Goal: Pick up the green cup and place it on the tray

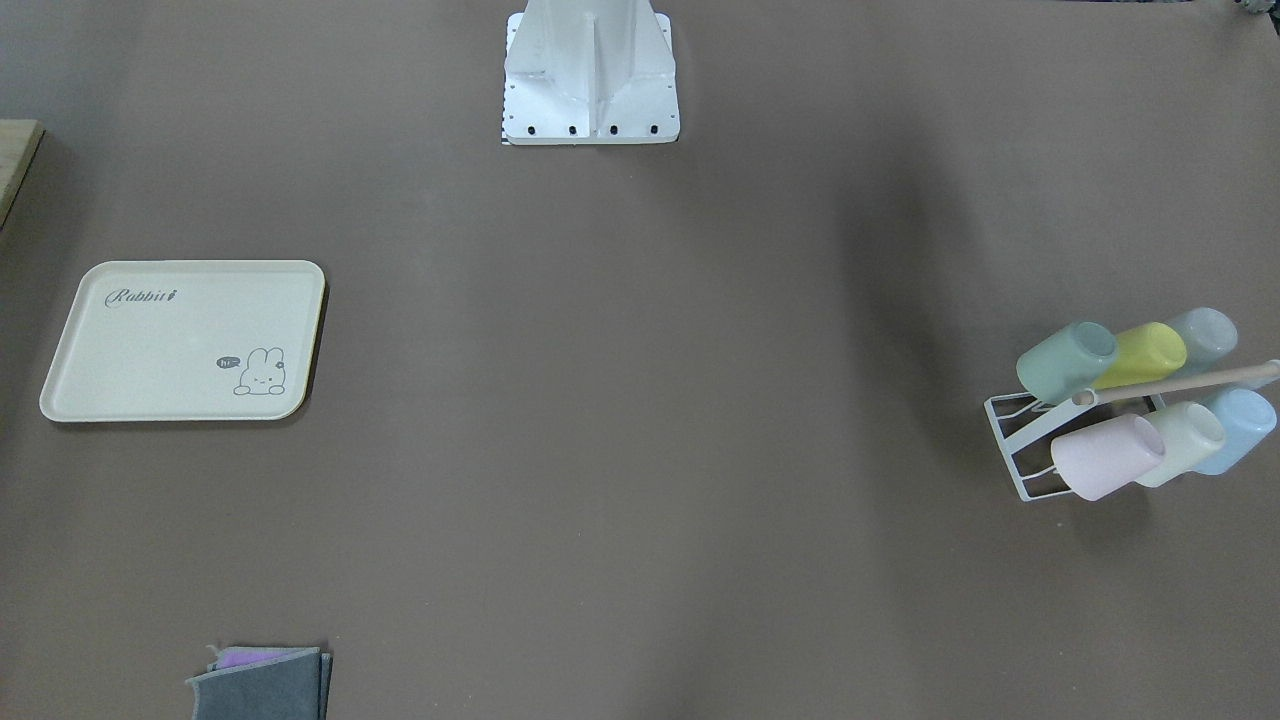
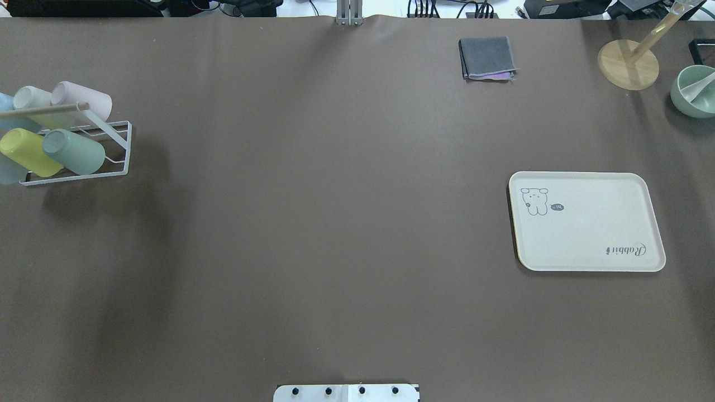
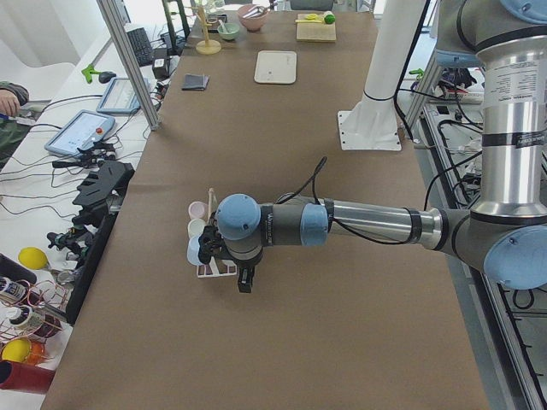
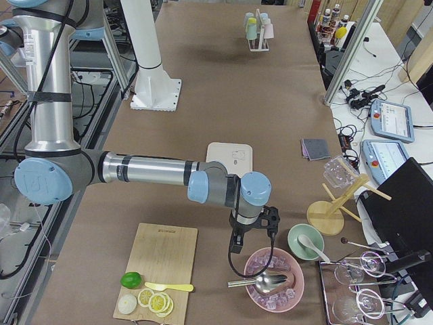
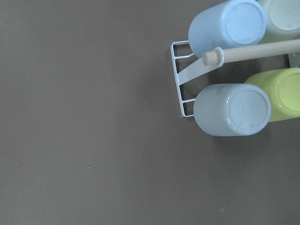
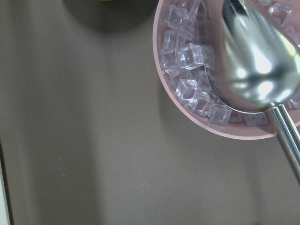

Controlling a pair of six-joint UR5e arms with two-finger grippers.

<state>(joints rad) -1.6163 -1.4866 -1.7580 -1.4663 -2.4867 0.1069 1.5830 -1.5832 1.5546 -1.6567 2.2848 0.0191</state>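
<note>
The green cup (image 1: pixel 1065 360) (image 2: pixel 72 151) lies tilted on a white wire rack (image 1: pixel 1020 460) (image 2: pixel 120 145), at the end nearest the table's middle, beside a yellow cup (image 1: pixel 1145 352). The cream Rabbit tray (image 1: pixel 185 340) (image 2: pixel 586 220) (image 3: pixel 275 66) lies bare on the opposite side of the table. My left gripper (image 3: pixel 245 278) hangs just past the rack's outer end; I cannot tell whether it is open or shut. Its wrist view shows light blue (image 5: pixel 227 26), grey-blue (image 5: pixel 232 110) and yellow cups, not the green one. My right gripper (image 4: pixel 237 245) is beyond the tray; whether it is open or shut is unclear.
A pink bowl of ice cubes (image 6: pixel 187 61) (image 4: pixel 274 281) with a metal scoop (image 6: pixel 253 56) sits under the right wrist. A wooden cutting board with lime (image 4: pixel 159 261), a green bowl (image 2: pixel 692 89), a wooden stand (image 2: pixel 628 64) and a folded grey cloth (image 2: pixel 487 57) lie around.
</note>
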